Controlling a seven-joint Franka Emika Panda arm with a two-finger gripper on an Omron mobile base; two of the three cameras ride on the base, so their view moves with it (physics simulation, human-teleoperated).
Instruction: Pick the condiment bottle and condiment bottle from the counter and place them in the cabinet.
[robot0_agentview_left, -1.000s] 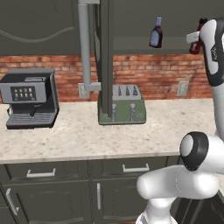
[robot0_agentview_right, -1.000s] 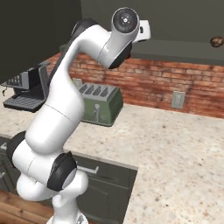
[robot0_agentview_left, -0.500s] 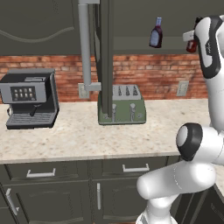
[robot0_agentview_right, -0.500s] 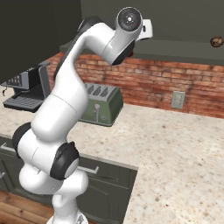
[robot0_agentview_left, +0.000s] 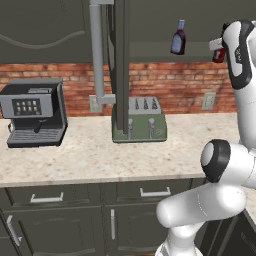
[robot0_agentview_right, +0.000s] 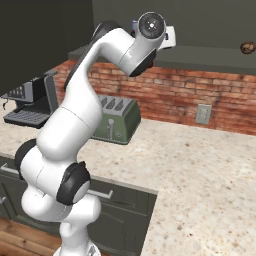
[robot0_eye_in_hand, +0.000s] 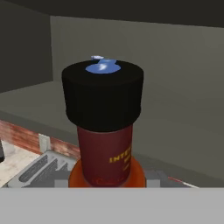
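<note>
My gripper (robot0_agentview_left: 218, 49) is raised to cabinet height at the upper right of the left base view, shut on a red condiment bottle (robot0_agentview_left: 218, 55). The hand view shows this bottle (robot0_eye_in_hand: 105, 153) close up, red with a black cap and yellow lettering, hanging in front of the open cabinet's grey shelf (robot0_eye_in_hand: 183, 131). The fingertips are hidden there. A second condiment bottle (robot0_agentview_left: 178, 38), dark purple with a blue cap, stands on the cabinet shelf (robot0_agentview_left: 150, 52) left of the gripper. Its blue cap (robot0_eye_in_hand: 101, 66) peeks over the held bottle's cap.
On the counter (robot0_agentview_left: 95, 155) stand a green toaster (robot0_agentview_left: 139, 120) and a black coffee machine (robot0_agentview_left: 35, 112). An open cabinet door (robot0_agentview_left: 119, 60) hangs edge-on above the toaster. A wall socket (robot0_agentview_left: 208, 101) sits on the brick wall. A small brown round thing (robot0_agentview_right: 247, 48) rests at shelf height.
The arm has shifted its posture, and the hand has carried the red bottle slightly left toward the cabinet. The grip is unchanged.
</note>
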